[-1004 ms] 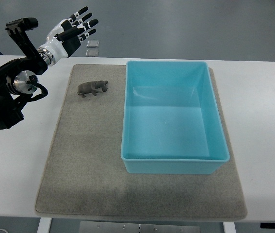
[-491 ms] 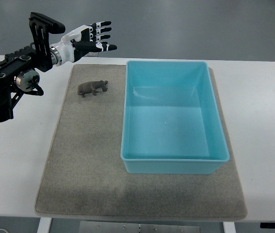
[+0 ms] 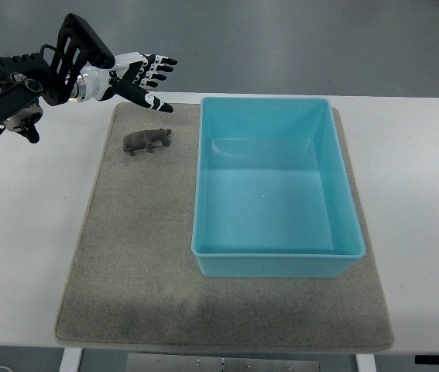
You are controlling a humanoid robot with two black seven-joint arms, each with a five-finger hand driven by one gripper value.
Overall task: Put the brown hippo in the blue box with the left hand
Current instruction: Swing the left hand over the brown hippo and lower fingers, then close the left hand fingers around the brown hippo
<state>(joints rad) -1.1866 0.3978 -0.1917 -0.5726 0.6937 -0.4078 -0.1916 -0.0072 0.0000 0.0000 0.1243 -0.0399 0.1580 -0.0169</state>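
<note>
brown hippo [image 3: 147, 140] on mat [image 3: 134, 256] | blue box [image 3: 277, 260] beside | left hand [image 3: 136, 77] spread above

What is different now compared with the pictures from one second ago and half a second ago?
The left hand has swung from the table's far left corner toward the right and now hovers open just beyond the brown hippo, its fingers spread and pointing toward the blue box. It has not touched or grasped anything. The hippo lies on the same spot of the grey mat, and the box has not moved and holds nothing.
</note>
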